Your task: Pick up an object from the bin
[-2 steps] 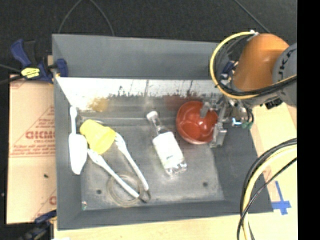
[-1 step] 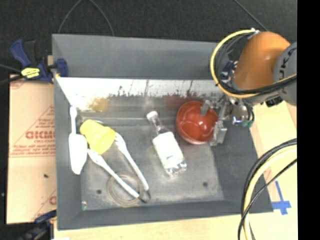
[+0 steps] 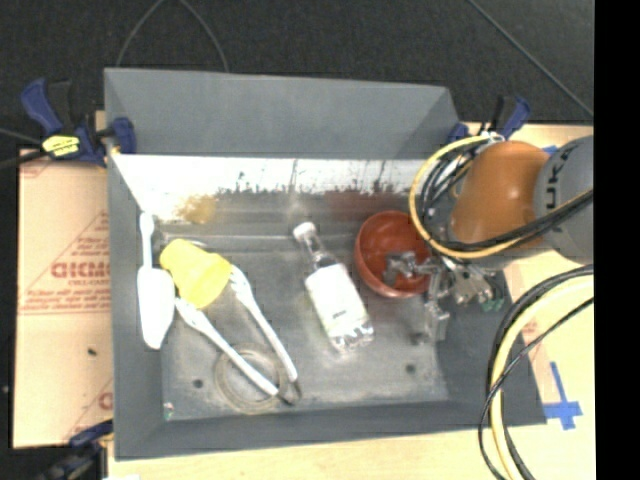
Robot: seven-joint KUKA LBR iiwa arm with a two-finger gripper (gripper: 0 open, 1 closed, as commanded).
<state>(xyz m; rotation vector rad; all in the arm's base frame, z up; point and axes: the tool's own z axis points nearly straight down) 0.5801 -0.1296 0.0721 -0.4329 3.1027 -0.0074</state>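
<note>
Notes gripper [image 3: 421,286] at round red bowl's [image 3: 383,246] right rim, near grey metal bin's [image 3: 390,370] right wall; opening: cannot tell; bare floor below.

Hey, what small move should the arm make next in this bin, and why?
Probably lower the gripper slightly and shift it left onto the rim of the red bowl. The gripper sits at the bowl's right edge, at the right end of the bin. It is much nearer the bowl than the clear bottle in the middle, and the rim there looks free of other things.
</note>
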